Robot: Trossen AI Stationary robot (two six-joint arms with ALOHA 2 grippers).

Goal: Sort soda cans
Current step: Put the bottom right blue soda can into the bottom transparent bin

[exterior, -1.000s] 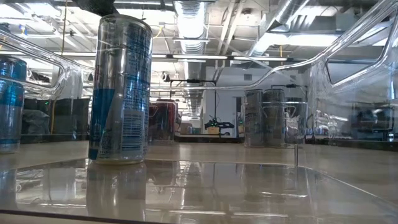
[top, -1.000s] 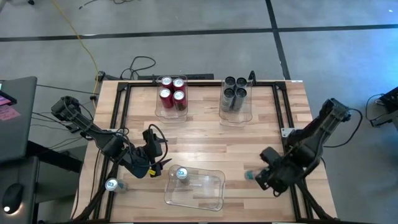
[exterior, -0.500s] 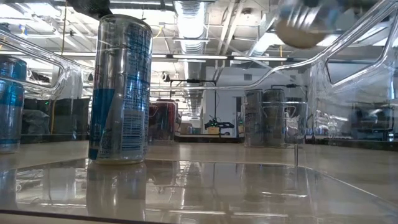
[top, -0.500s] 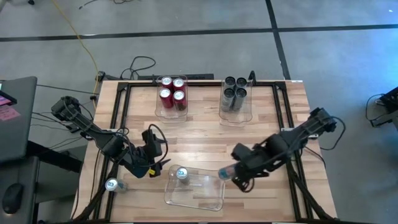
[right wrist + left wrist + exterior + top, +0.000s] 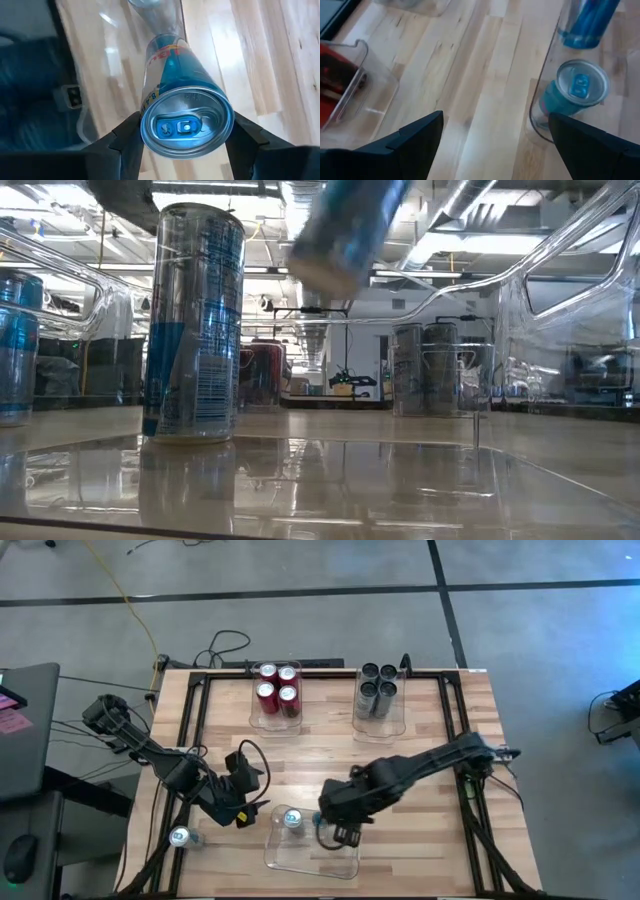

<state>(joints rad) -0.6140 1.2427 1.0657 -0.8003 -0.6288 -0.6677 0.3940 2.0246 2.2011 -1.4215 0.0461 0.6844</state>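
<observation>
My right gripper (image 5: 333, 827) is shut on a silver-white and blue soda can (image 5: 345, 230), held in the air over the near clear bin (image 5: 340, 858). A second can like it (image 5: 291, 819) stands upright on its base in that bin's left end (image 5: 195, 325). A third (image 5: 180, 836) stands on the table near the left corner. My left gripper (image 5: 243, 812) waits open just left of the bin, touching nothing (image 5: 495, 120). Red cans (image 5: 277, 688) and dark grey cans (image 5: 377, 687) stand in two far bins. My right gripper pinches the can between its two fingers (image 5: 127, 135), one on each side of the wall just below the top rim (image 5: 150, 107). The fingers come slanting from above and run along the can. The can is lifted clear and tilted, its base (image 5: 318, 275) lowest.
A dark frame (image 5: 200, 690) runs along the table's edges. Bare wood lies between the far bins and the near bin (image 5: 330, 755). Cables (image 5: 225, 643) trail off the far left corner. A dark monitor (image 5: 25, 730) stands left of the table.
My right gripper has carried the can from the table's near right part toward the left, ending over the near bin. In the low view the can came in at the upper right and moved left, tilted.
</observation>
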